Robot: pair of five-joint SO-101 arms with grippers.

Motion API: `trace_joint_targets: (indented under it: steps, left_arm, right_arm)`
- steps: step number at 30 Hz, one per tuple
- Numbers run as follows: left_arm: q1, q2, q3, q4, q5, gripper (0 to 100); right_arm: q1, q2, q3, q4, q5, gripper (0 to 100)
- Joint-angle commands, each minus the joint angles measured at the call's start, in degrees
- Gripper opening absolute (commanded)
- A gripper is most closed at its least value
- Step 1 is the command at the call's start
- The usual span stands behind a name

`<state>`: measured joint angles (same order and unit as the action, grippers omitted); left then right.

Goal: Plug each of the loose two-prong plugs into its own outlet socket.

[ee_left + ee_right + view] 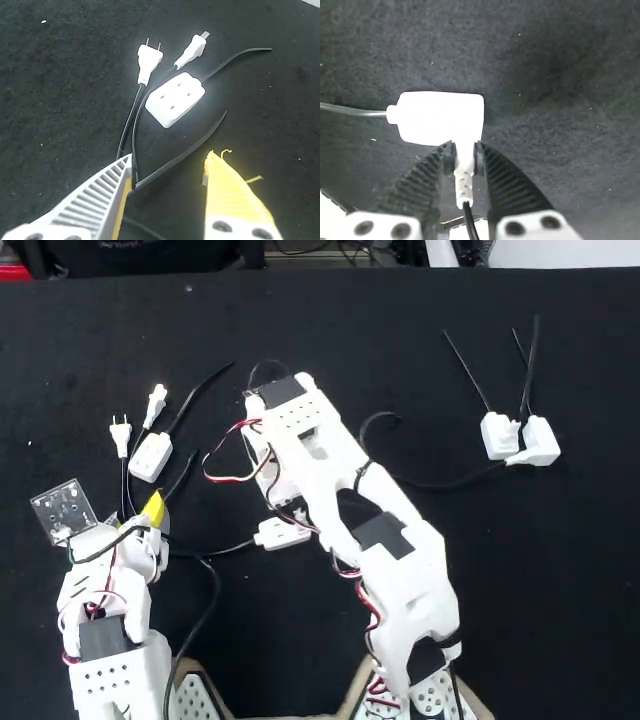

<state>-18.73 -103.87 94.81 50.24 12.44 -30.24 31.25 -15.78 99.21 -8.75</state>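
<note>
Closest to me, the right tool [464, 149] is clenching a white plug [464, 177] by its body, with the plug's black cord hanging out between the fingers. The plug's long axis is pointing straight into the side of a white socket block [440, 117], and the two are touching. I cannot tell whether the prongs are sitting fully home. Over to the left, the left tool [169, 159] is partly open and gripping nothing, and a black cord [172, 162] is running across just by its grey finger. Ahead of it a second socket block [175, 98] is lying face up. A loose plug [149, 59] and another loose plug [194, 49] are lying just beyond, so the left arm is looking the nearer one for those. Far across the dark surface [400, 330], a white block [498, 435] is lying against its neighbour [538, 443].
</note>
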Motion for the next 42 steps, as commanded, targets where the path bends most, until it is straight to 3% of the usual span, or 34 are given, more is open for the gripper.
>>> trace_joint_targets:
  steps: [1,9,14,18,23,29,32,36,42]
  left_arm:
    - [-0.6,-0.4,-1.1,-0.4,0.4,23]
    - [-0.6,-0.4,-1.1,-0.4,0.4,23]
    - [-0.6,-0.4,-1.1,-0.4,0.4,23]
    - [-0.6,-0.4,-1.1,-0.4,0.4,23]
    - [-0.6,-0.4,-1.1,-0.4,0.4,23]
    - [-0.7,-0.4,-1.0,-0.4,0.4,23]
    - [-0.7,-0.4,-1.0,-0.4,0.4,23]
    - [-0.7,-0.4,-1.0,-0.4,0.4,23]
    - [-0.7,-0.4,-1.0,-0.4,0.4,23]
  right_arm:
    - [-1.6,-0.1,-1.7,-1.5,0.1,1.1]
    - [-1.5,-3.1,11.7,-13.6,0.2,1.1]
    - [-2.4,-11.3,14.0,-14.6,2.2,1.8]
    - [-4.3,-16.7,13.7,-12.3,2.9,17.2]
    - [-9.4,-22.4,12.3,-11.7,17.7,36.7]
    - [-11.0,-24.9,13.8,-10.4,50.3,37.8]
    - [-10.2,-23.9,18.6,-10.6,61.5,37.8]
    - [-7.6,-21.9,23.7,-14.3,68.1,37.8]
    - [-5.8,-17.1,26.3,-22.2,68.9,37.7]
